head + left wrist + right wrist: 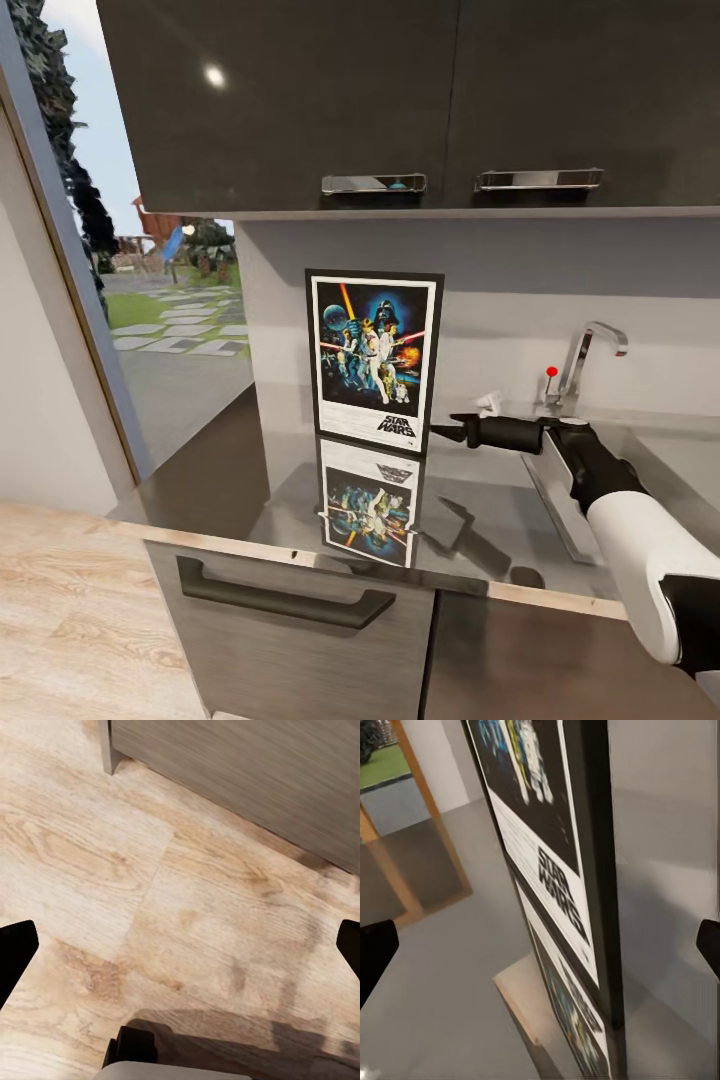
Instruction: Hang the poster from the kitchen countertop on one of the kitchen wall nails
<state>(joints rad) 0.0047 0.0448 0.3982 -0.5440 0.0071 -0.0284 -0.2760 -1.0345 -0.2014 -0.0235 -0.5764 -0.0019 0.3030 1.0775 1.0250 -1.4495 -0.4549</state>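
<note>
Black-framed, white-bordered Star Wars poster (374, 360) stands upright on the glossy dark grey countertop (220, 480), a little in front of the pale wall at the far side, its mirror image below it. Right gripper (440, 432), black on a white-and-black arm, sits just right of the poster's lower right corner; its wrist view shows the fingers (375, 952) wide apart with the poster's edge (585, 870) between them, not clamped. Chrome tap (585, 355) stands further right. Left gripper's fingers (15, 952) are spread over light wooden plank floor (150, 885).
</note>
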